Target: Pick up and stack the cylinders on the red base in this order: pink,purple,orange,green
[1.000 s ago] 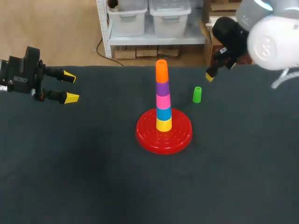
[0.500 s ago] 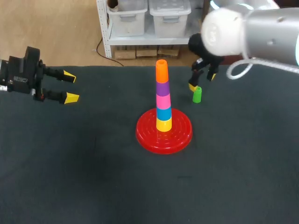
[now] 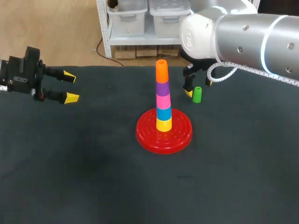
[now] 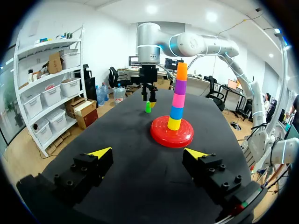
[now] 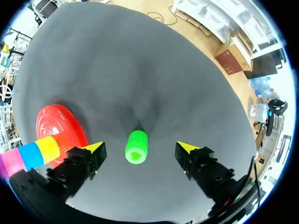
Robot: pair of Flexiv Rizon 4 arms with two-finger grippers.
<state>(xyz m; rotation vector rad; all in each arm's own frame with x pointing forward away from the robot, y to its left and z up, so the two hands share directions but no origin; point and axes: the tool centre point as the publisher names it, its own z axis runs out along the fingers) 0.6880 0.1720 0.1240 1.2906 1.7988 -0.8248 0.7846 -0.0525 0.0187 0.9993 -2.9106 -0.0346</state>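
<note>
The red base (image 3: 164, 134) holds a stack: yellow, blue, pink (image 3: 163, 101), purple (image 3: 162, 87), then orange (image 3: 161, 71) on top. A small green cylinder (image 3: 197, 94) stands upright on the table to the right of the stack. My right gripper (image 3: 197, 87) hangs straight above it, open; in the right wrist view the green cylinder (image 5: 136, 147) sits between the two spread yellow fingertips (image 5: 96, 148) without touching either. My left gripper (image 3: 69, 86) hovers open and empty at the table's far left edge; its own view shows the stack (image 4: 177, 98) and base (image 4: 172, 133) well ahead.
The dark table cloth (image 3: 93, 168) lies bare around the base. The table's back edge runs just behind the green cylinder and my right arm (image 3: 243, 32).
My right arm has swung in from the right rear and lowered its gripper over the green cylinder. The left arm has kept still.
</note>
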